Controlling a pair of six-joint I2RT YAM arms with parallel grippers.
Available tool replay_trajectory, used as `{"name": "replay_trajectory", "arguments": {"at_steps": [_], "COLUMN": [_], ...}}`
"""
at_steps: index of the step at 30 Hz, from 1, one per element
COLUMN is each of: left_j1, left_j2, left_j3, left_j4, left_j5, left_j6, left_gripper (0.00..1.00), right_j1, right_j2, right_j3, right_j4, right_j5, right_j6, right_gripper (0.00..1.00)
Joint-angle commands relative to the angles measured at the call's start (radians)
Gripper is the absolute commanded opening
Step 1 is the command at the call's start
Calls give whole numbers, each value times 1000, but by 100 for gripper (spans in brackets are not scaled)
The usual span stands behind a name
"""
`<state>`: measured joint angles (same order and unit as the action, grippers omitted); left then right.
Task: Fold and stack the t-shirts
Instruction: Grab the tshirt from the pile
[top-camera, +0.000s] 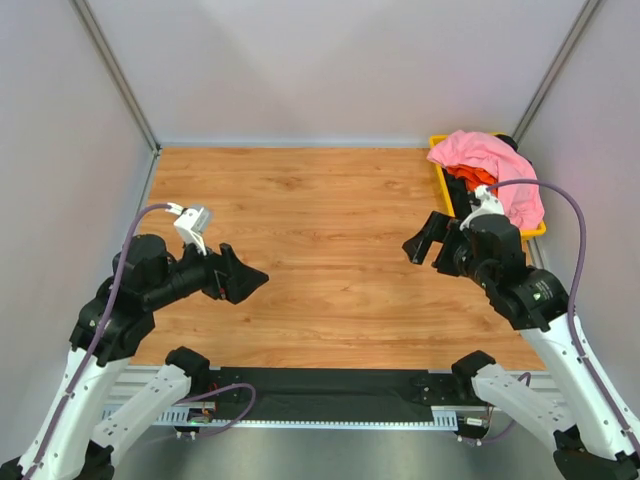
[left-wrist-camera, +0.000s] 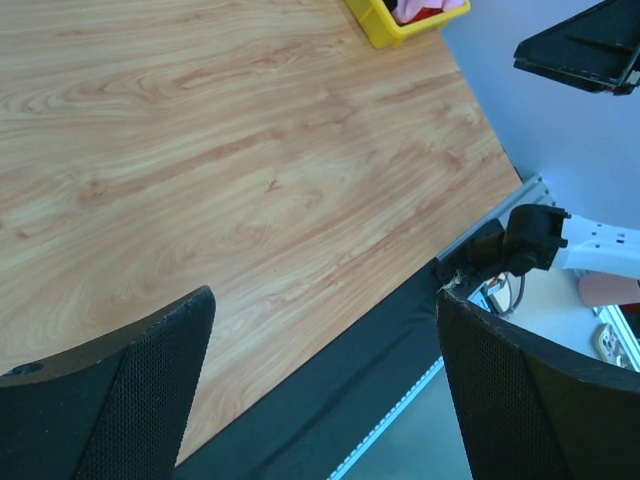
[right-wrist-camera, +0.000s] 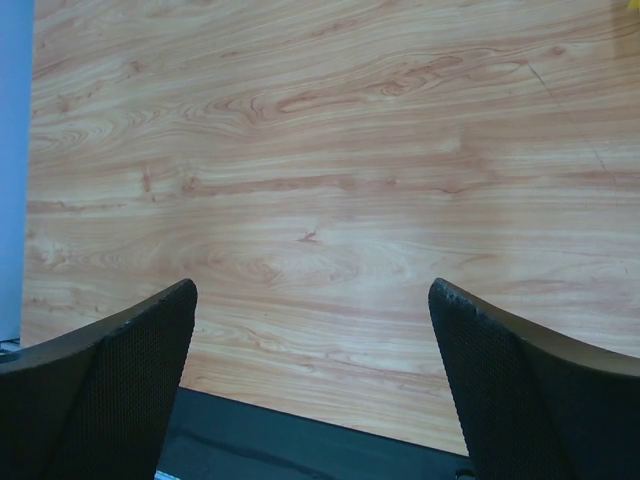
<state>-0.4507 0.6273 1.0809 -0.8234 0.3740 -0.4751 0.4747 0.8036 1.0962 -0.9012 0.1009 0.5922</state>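
Note:
The t-shirts lie bunched in a yellow bin (top-camera: 439, 167) at the back right. A light pink one (top-camera: 488, 160) is on top, with orange cloth (top-camera: 472, 179) peeking out under it. The left wrist view catches the bin's corner (left-wrist-camera: 378, 26) with pink cloth (left-wrist-camera: 443, 4) and red cloth (left-wrist-camera: 418, 13). My left gripper (top-camera: 250, 278) (left-wrist-camera: 325, 300) hovers open over the near left of the table, holding nothing. My right gripper (top-camera: 421, 243) (right-wrist-camera: 312, 290) is open and empty in front of the bin, pointing toward the table's middle.
The wooden table (top-camera: 320, 220) is walled on the left, back and right. A black strip (top-camera: 330, 385) runs along its near edge between the arm bases. The right arm's wrist and a purple cable (top-camera: 560, 195) sit close beside the bin.

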Motion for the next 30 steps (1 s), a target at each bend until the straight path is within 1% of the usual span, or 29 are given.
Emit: {"name": "replay_trajectory", "arguments": {"at_steps": [1,5,6,8,9,10,11,12,13,15,16,17,18,20,21,23,24,27,28,29,30], "left_j1": [3,3,3,3,3,3,3,1,1,3,1,1,3,1,3,3,1,1,1,1,3], "left_j2": [3,18,31,54,61,71,87,94,97,100,103,115,121,141,147,163,167,181,183,181,178], "left_j3": [7,2,-1,-15,-19,-25,-36,-45,-59,-96,-104,-108,-108,-113,-114,-115,-115,-116,-122,-127,-131], "left_j4": [-23,-19,-16,7,16,20,30,39,50,84,87,90,90,98,102,113,116,107,95,89,86], "left_j5": [9,5,3,11,29,48,68,109,126,131,126,121,109,102,100,103,105,105,102,86,79], "left_j6": [6,20,21,18,10,12,10,12,15,20,32,41,50,67,70,75,75,81,85,93,95], "left_gripper": [98,98,98,98,98,98,97,98,98,98,98,97,98,98,98,98,98,98,98,98,98], "right_j1": [4,4,-1,-45,-73,-109,-192,-235,-313,-376,-422,-439,-456,-514,-531,-577,-590,-631,-649,-657,-677], "right_j2": [-15,46,107,188,282,325,369,452,492,592,623,658,734,814,889,969,985,1010,1014,1026,1034], "right_j3": [2,27,39,102,129,154,209,234,260,309,318,359,387,454,518,576,600,576,573,568,565], "right_j4": [39,61,68,79,78,88,99,108,119,143,187,196,193,159,141,108,108,201,215,229,251], "right_j5": [9,129,216,304,347,341,288,261,246,203,195,212,232,278,281,257,246,218,212,204,201], "right_j6": [27,-9,-40,-61,-69,-74,-77,-78,-60,-58,-72,-78,-81,-91,-91,-103,-112,-147,-155,-169,-172], "right_gripper": [100,100,100,100,100,100,100,99,99,98,98,97,95,90,86,80,78,70,68,63,62]}}
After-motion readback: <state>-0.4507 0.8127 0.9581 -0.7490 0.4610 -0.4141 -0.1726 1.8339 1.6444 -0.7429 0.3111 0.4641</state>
